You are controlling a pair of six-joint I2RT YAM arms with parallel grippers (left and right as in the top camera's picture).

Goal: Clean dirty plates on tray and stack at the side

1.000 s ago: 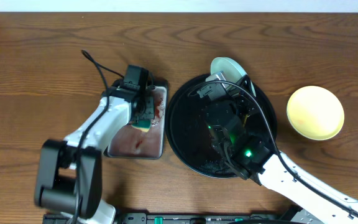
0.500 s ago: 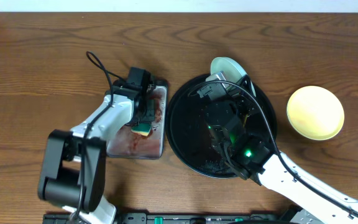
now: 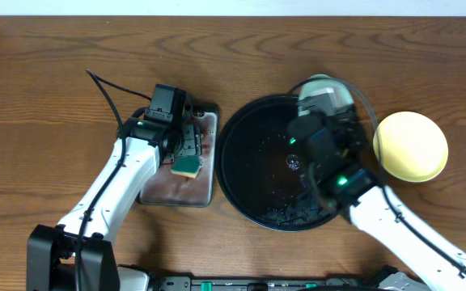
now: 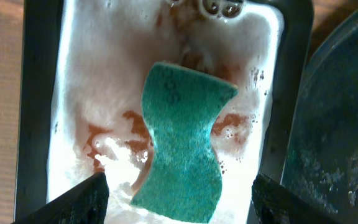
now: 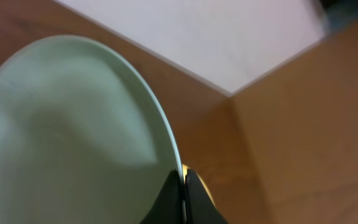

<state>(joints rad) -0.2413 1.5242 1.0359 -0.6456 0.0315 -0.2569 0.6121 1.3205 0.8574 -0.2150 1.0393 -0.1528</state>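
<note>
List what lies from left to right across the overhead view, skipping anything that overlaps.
metal pan → black tray → yellow plate. Skipped: the sponge, lying in the pan, and the mint plate, which overlaps the tray's right side.

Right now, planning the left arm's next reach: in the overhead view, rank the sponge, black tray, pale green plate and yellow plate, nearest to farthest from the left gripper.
From the left gripper:
1. Sponge, right at its fingertips, in the pan.
2. Black tray, just to its right.
3. Pale green plate, past the tray, upper right.
4. Yellow plate, far right.
</note>
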